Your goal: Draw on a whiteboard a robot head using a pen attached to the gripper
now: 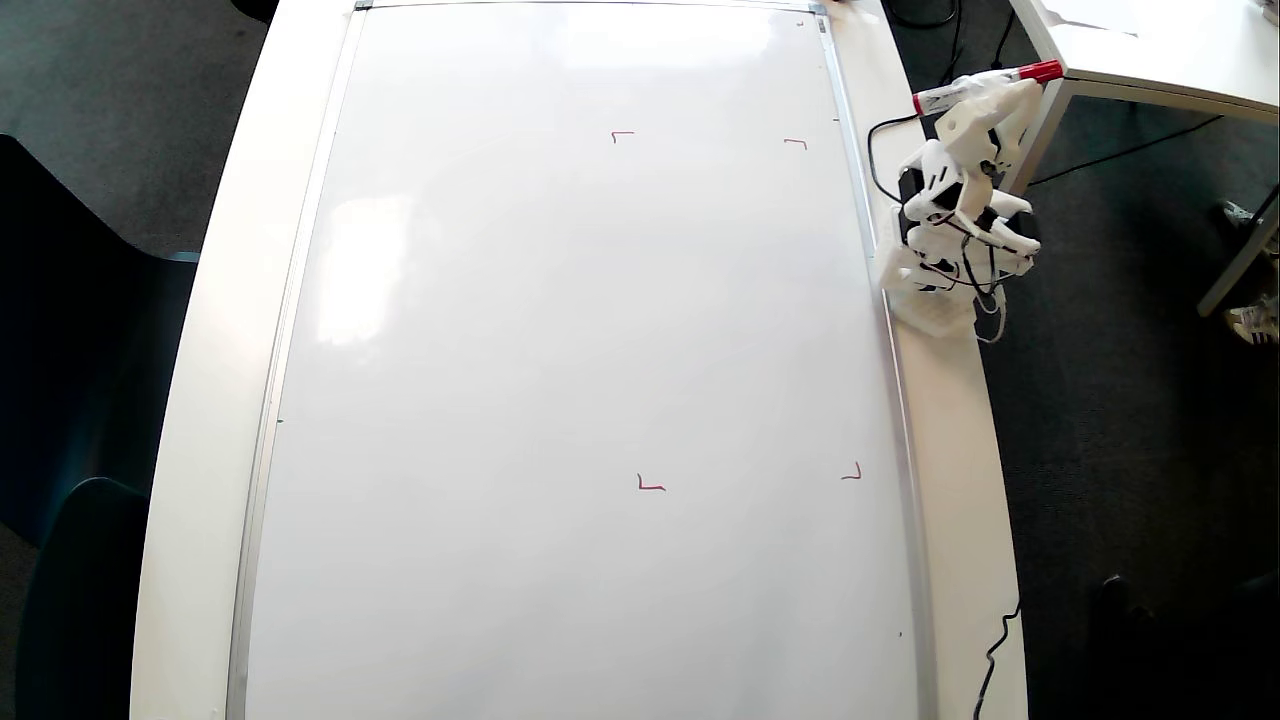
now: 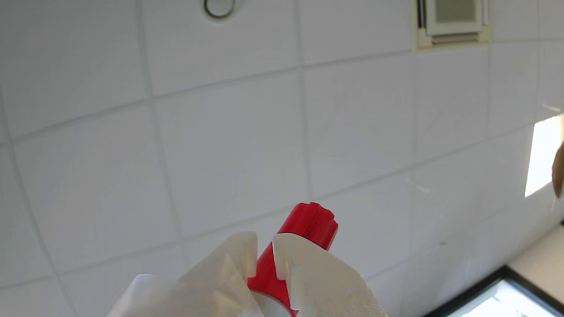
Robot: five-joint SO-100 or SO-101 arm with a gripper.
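1. One whiteboard point(image 1: 560, 330) is lying flat on the table point(image 1: 200, 400) and is carrying four red corner marks point(image 1: 650, 485); no drawing is showing inside them.
2. One arm point(image 1: 950, 220) is folding up beside the whiteboard's right edge in the overhead view.
3. One gripper point(image 2: 264, 248) is clenching one pen point(image 2: 304, 233), whose red cap is pointing away from the whiteboard, toward ceiling tiles point(image 2: 220, 132) in the wrist view.

Glossy white whiteboard point(image 1: 560, 330) w/ silver frame, four red corner marks point(image 1: 622, 135); white desk point(image 1: 215, 330); white hand point(image 2: 264, 257) w/ black cables; pen point(image 1: 985, 88) white-barrelled, red cap, upper right.
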